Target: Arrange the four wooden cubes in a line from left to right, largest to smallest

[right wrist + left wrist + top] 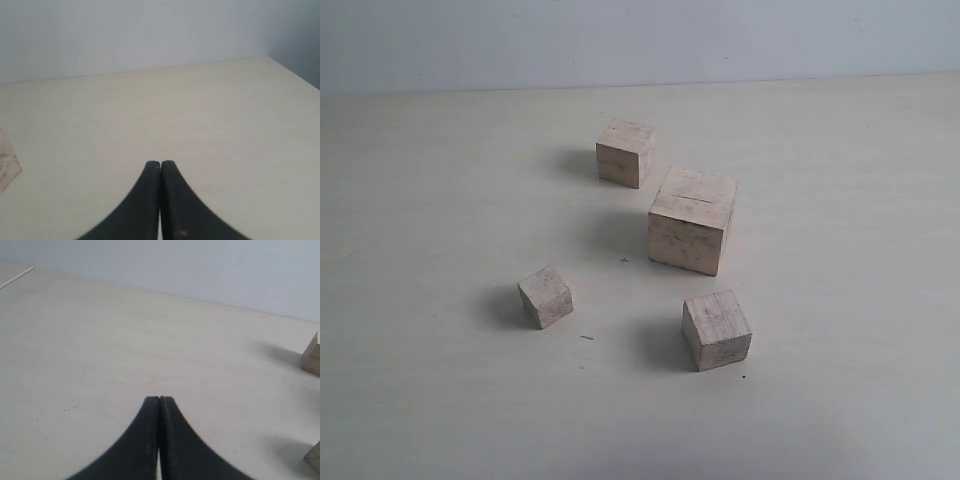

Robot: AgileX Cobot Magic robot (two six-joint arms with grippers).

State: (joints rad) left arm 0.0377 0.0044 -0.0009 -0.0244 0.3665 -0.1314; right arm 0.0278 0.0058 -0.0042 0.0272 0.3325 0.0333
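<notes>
Four pale wooden cubes lie scattered on the table in the exterior view. The largest cube (691, 221), with a thin slit on top, sits at the centre right. A mid-sized cube (625, 152) lies behind it, another (717, 329) in front of it, and the smallest cube (546, 296) lies front left, turned askew. Neither arm shows in the exterior view. My left gripper (159, 399) is shut on nothing above bare table, with two cube corners (312, 356) (314, 456) at the frame edge. My right gripper (160, 163) is shut and empty, a cube edge (7, 165) off to its side.
The pale table (440, 400) ends at a light wall (640, 40) behind. Its side edge (295, 75) shows in the right wrist view, and a thin seam (17, 277) crosses the corner of the left wrist view. Small dark marks (586, 338) dot the tabletop.
</notes>
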